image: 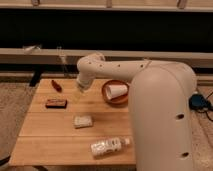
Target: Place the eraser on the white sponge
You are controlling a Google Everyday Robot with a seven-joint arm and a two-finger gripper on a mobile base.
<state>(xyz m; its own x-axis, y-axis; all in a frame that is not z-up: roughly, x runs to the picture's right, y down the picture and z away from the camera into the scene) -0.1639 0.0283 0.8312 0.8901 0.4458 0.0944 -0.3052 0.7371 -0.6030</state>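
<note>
The eraser (56,103) is a dark flat block with a reddish edge, lying on the left part of the wooden table (50,135). The white sponge (83,121) lies on the table, below and to the right of the eraser. My gripper (80,89) hangs from the white arm above the table's far middle, to the right of the eraser and above the sponge, apart from both.
A brown bowl (116,93) holding a white cup stands at the far right of the table. A clear plastic bottle (107,146) lies near the front edge. A small red object (56,85) lies at the far left. The big white arm body fills the right side.
</note>
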